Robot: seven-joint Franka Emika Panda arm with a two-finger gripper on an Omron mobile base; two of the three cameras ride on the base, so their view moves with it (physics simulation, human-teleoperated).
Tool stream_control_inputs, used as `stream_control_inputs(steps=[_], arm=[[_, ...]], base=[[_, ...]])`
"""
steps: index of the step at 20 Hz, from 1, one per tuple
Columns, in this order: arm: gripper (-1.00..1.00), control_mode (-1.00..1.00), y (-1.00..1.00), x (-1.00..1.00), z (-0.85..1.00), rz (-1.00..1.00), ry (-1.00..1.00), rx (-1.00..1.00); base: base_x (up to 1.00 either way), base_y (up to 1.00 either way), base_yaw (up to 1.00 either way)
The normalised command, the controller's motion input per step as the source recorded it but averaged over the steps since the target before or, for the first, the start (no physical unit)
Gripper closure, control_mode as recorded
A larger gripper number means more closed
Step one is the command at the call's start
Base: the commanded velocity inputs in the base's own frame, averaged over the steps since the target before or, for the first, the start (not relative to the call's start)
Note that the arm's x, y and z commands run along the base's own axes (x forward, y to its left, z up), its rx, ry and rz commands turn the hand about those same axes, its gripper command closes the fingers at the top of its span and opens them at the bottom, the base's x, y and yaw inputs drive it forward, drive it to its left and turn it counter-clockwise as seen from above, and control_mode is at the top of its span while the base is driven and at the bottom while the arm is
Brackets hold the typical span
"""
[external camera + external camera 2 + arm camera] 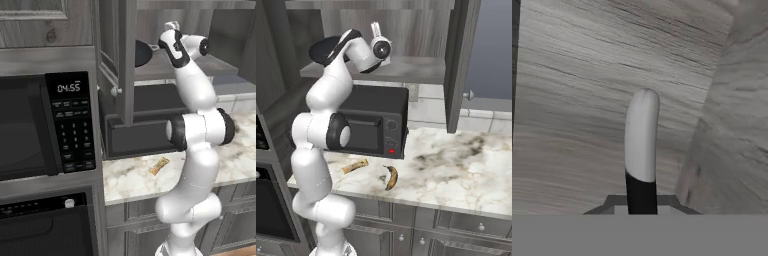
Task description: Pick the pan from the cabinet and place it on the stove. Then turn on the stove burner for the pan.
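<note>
The cabinet (116,60) stands open. The pan (142,53) is held above its lower shelf, dark bowl at 9 o'clock of the robot's wrist, its handle (641,142) running toward the gripper (642,192). In the hand view the gripper is clenched on the handle, which rises toward 12 o'clock against the wood-grain interior. Below, on the marble table (456,170), a banana (391,177) lies at 6 o'clock of a black toaster oven (373,122).
</note>
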Motion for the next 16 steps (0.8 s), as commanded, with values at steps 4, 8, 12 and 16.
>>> stream_control_inputs(steps=[4,8,12,16], arm=[[1.00,-1.00,0.00,-0.71,0.00,-0.04,-0.03,0.00],[1.00,-1.00,-0.06,-0.74,0.00,-0.04,0.00,0.00],[1.00,-1.00,-0.10,-0.73,0.00,-0.05,0.00,0.00],[1.00,-1.00,-0.11,-0.70,0.00,-0.05,0.00,0.00]], base=[[0.00,0.00,0.00],[0.00,0.00,0.00],[0.00,0.00,0.00],[0.00,0.00,0.00]])
